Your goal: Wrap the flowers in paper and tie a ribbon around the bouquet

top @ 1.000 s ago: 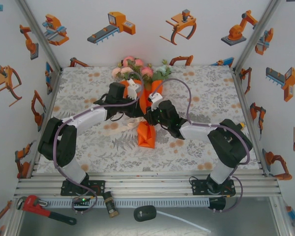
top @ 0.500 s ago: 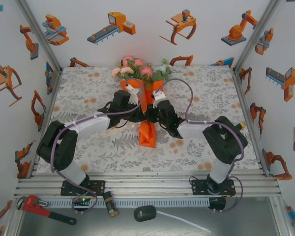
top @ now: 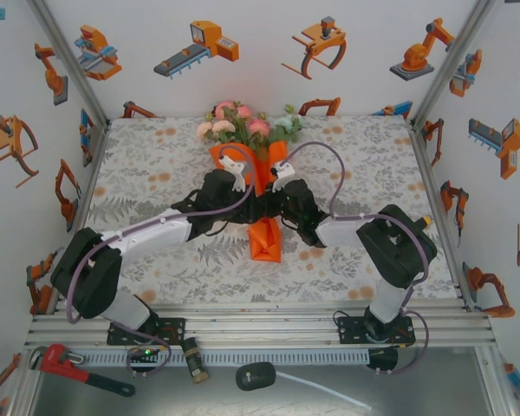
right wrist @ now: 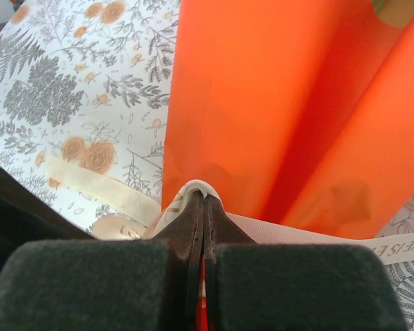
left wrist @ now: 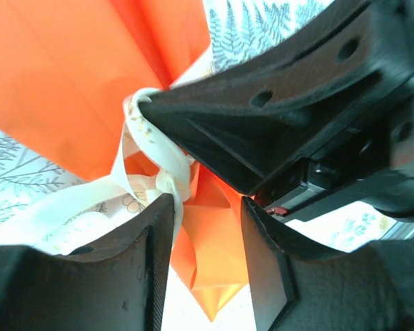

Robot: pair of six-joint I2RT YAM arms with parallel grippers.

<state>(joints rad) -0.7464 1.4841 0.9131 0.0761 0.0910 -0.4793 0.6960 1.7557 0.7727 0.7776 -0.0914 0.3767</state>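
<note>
At the waist of the bouquet (top: 261,171), which lies on the tabletop (top: 156,165), the right hand (right wrist: 203,198) is pinched tight on the cream ribbon (left wrist: 133,131). Just beside it, the left hand (left wrist: 207,202) stands partly open, gripping nothing, with ribbon loops by one finger.

Robot lab cell: alu frame (top: 260,322), robot-print walls (top: 260,82).

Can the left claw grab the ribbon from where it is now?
Probably yes. The left claw is open, and the ribbon loops right beside it with nothing between. The right claw pinches the same ribbon very close by, so the two might bump.
</note>
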